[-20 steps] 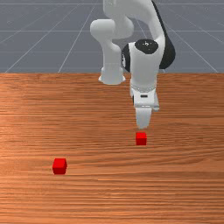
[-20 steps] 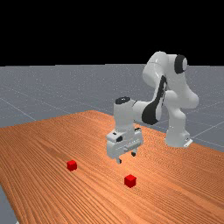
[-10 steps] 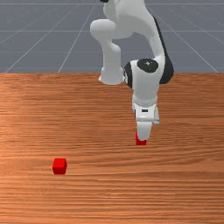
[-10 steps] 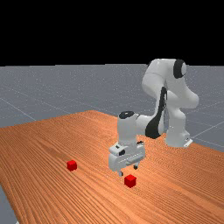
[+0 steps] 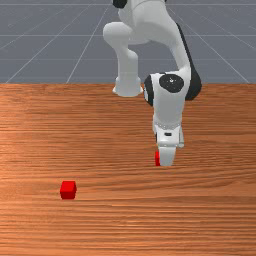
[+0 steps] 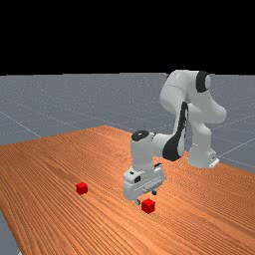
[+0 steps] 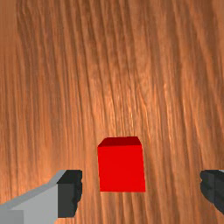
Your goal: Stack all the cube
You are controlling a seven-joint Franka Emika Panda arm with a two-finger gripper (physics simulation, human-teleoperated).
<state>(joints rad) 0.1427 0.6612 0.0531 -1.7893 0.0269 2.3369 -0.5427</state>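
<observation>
A red cube (image 5: 157, 158) sits right of centre in the front view, partly hidden by the gripper (image 6: 146, 197), whose fingers stand wide apart, touching neither cube. The other red cube (image 5: 68, 190) rests at that view's lower left, on the same worktop (image 5: 115, 225). Nothing is stacked; grasping, lifting and placing all remain.
</observation>
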